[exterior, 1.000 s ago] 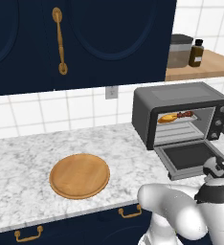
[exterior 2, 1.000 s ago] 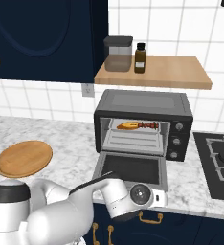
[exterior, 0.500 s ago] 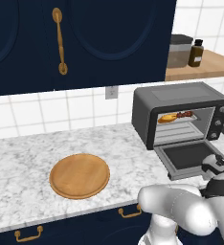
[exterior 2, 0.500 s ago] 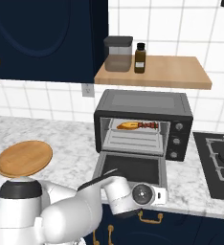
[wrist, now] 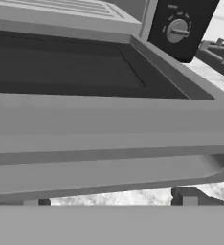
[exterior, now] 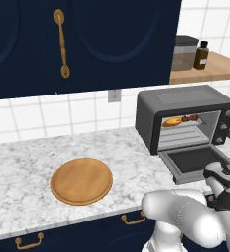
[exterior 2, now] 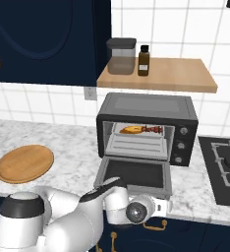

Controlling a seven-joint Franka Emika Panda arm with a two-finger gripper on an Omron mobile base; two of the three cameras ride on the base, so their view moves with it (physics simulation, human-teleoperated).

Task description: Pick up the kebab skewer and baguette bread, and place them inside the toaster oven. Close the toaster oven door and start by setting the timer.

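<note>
The dark grey boxy toaster oven point(exterior 2: 147, 129) stands on the white marbled tabletop point(exterior: 28, 162), its glass-windowed drop-down door point(exterior 2: 133, 175) lying open and flat in front of it. Inside the oven, on the metal rack, the golden-yellow baguette bread point(exterior 2: 130, 130) lies just beside the dark red kebab skewer point(exterior 2: 151, 130). The claw point(wrist: 109, 203) is spread wide, empty, at the door's front edge. No writing is legible on the oven's knob point(wrist: 176, 31).
</note>
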